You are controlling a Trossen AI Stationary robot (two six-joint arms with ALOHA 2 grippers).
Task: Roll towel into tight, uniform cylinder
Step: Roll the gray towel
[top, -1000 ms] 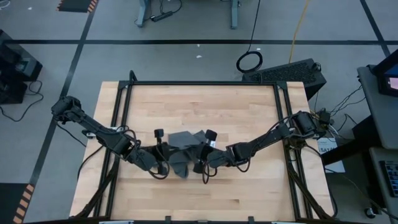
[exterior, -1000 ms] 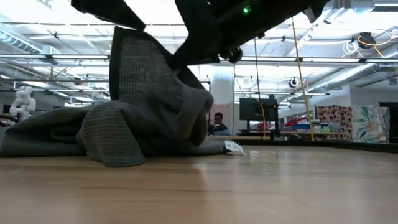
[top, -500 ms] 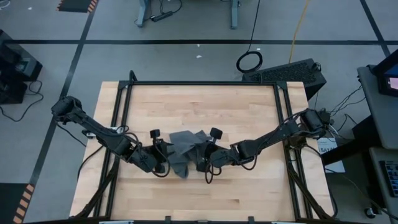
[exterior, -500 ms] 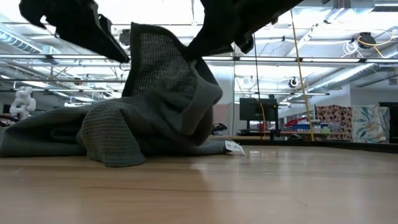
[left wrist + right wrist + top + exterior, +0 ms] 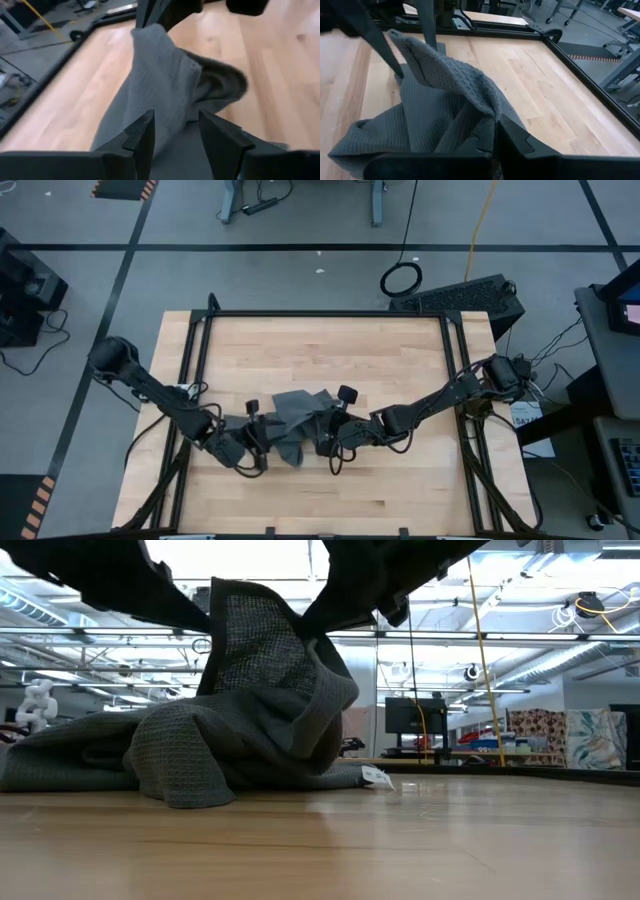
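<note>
Near the front middle of the tabletop [image 5: 400,350], your left gripper [image 5: 175,132] has its fingers apart, towel [image 5: 295,420] just ahead but not held. Right gripper [image 5: 496,131] has fingers pinched on a raised fold. No roll yet; the left is free to tuck.

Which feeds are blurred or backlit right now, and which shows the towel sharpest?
Left wrist view: towel softly blurred. Low view: arms are black silhouettes against bright ceiling lights, though the weave reads well. Right wrist view: sharpest on the cloth, with the right gripper clamped on a fold. High view: evenly lit.
</note>
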